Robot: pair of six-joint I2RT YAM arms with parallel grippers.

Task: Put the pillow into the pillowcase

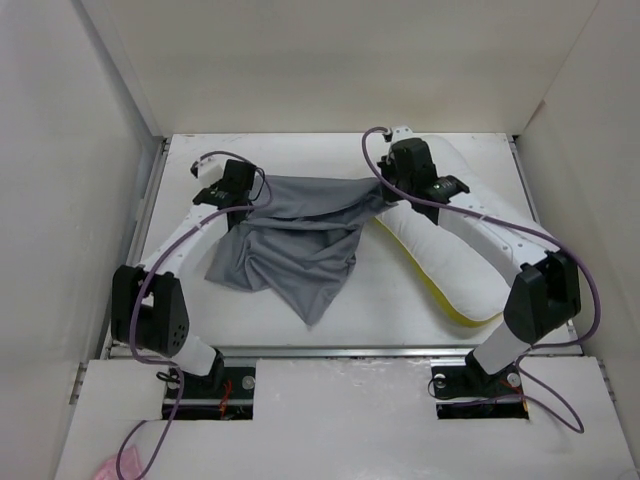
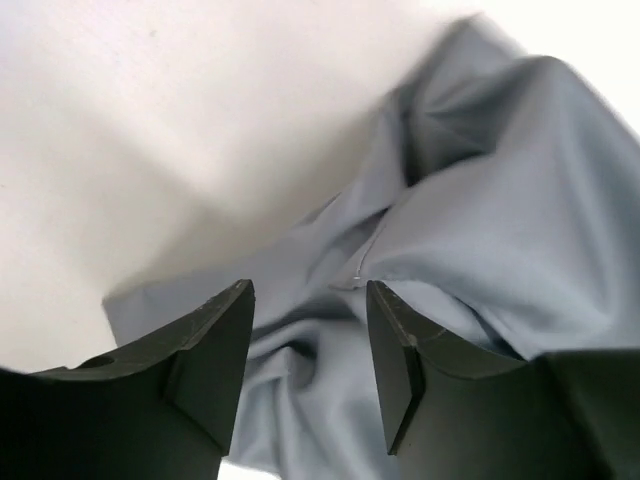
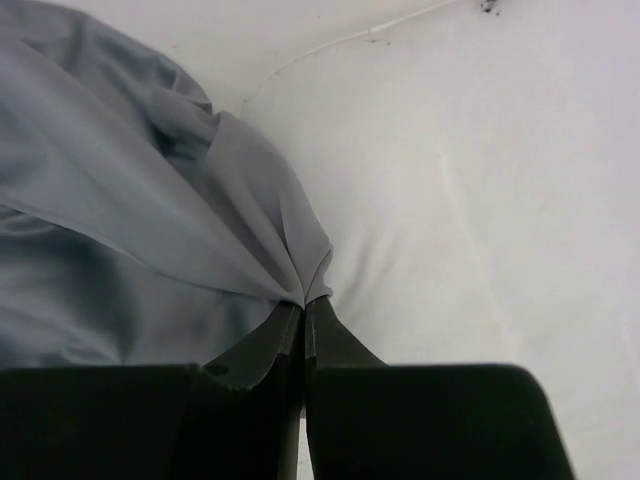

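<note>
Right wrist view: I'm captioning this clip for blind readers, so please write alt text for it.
The right gripper is shut on a pinched fold of the grey pillowcase, whose wrinkled cloth spreads across the left of the view. The white pillow fills the right side and the top behind it.
</note>
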